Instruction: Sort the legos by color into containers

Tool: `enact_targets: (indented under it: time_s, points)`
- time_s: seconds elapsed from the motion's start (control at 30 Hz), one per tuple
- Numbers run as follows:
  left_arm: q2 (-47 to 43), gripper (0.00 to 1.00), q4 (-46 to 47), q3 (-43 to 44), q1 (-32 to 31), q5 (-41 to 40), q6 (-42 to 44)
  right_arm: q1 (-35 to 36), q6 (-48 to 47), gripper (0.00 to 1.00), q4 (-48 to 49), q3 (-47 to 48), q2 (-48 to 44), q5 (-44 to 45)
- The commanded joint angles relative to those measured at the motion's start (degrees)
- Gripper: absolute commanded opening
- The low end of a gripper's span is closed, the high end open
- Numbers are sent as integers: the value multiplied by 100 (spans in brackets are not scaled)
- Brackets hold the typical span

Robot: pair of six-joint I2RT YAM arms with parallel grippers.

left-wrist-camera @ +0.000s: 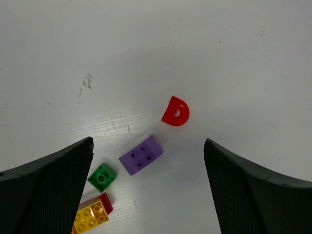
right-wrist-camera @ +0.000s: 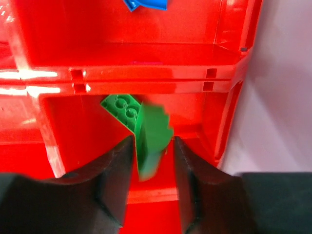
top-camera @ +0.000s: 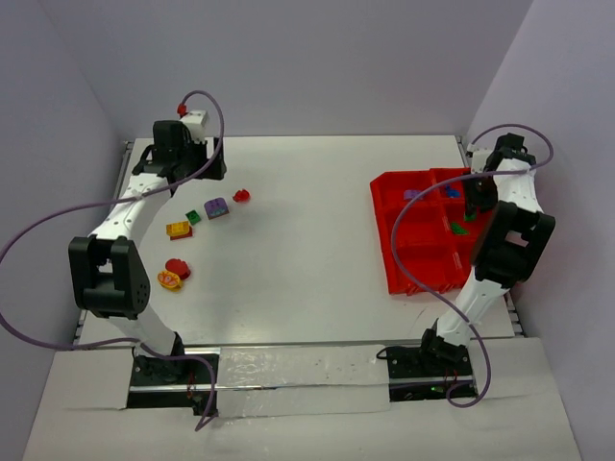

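- Top external view: a white table (top-camera: pixel 317 259) stands between pale lilac walls, with a strip of silvery tape (top-camera: pixel 298 370) along its near edge by the arm bases.
- Purple cables (top-camera: pixel 38 226) loop off both arms.
- The red tray (top-camera: pixel 384 240) sits at the right. Its compartments hold a purple bit (top-camera: pixel 412 194), a blue piece (top-camera: pixel 450 191) and a green brick (top-camera: pixel 459 228).
- The right gripper (top-camera: pixel 474 204) hangs over the tray's right side.
- The left gripper (top-camera: pixel 213 161) is at the far left. Just near of it lie loose legos: a red D-shaped piece (top-camera: pixel 241 196), a purple brick (top-camera: pixel 216 206), a small green brick (top-camera: pixel 193 217) and a yellow brick (top-camera: pixel 179 229).
- Nearer still lie a red piece (top-camera: pixel 178 267) and a yellow-and-red piece (top-camera: pixel 170 280).
- Left wrist view: the table shows faint grey scuffs (left-wrist-camera: pixel 87 83).
- The left gripper (left-wrist-camera: pixel 148 144) has its fingers spread wide and holds nothing.
- Between them lie the purple brick (left-wrist-camera: pixel 141 155), which has four studs, and beyond it the red D-shaped piece (left-wrist-camera: pixel 176 111).
- The small green brick (left-wrist-camera: pixel 102 177) and the yellow brick (left-wrist-camera: pixel 90 217) lie beside the left finger.
- Right wrist view: glossy red tray (right-wrist-camera: pixel 146 73) walls fill the frame, with pale table (right-wrist-camera: pixel 287 97) at the right.
- A blurred green piece (right-wrist-camera: pixel 153 136) stands between the fingers (right-wrist-camera: pixel 112 180) of the right gripper (right-wrist-camera: pixel 153 146), over a compartment. I cannot tell whether they press on it.
- The green brick (right-wrist-camera: pixel 122 109) lies in that compartment, below the blurred green piece, and the blue piece (right-wrist-camera: pixel 144 4) is in the compartment beyond.
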Motion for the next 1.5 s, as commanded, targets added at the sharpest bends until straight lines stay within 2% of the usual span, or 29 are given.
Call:
enact_targets:
  time_s: [0.0,0.07,0.23,0.33,0.4,0.47,0.73,0.87,1.13,1.47]
  points:
    - [-378,99,-69,-97,146,-108,20,55,178,53,219,194,19,163]
    - [-406,99,-141,-156,206,-53,32,64,208,61,254,173,-20,220]
    - [-571,95,-307,-393,381,471,616,99,278,68,83,391,-95,164]
    - [-663,90,-453,-605,497,802,855,165,346,76,-18,526,-260,-125]
    - [-631,88,-657,-618,607,979,963,249,391,84,-48,643,-360,-350]
    - [-625,85,-711,-716,667,1086,1035,432,441,96,-69,723,-470,-591]
    - [-150,76,-923,-584,672,671,1554,1284,659,100,-47,1228,-547,-1015]
    - [185,76,-1117,-451,839,722,2301,1480,680,100,-118,1420,-511,-1101]
    - [946,74,-1899,252,1301,1265,3412,1520,661,100,-203,1409,-607,-1287]
    - [1564,70,-2092,300,1314,1641,4162,1532,590,100,-248,1311,-641,-1199]
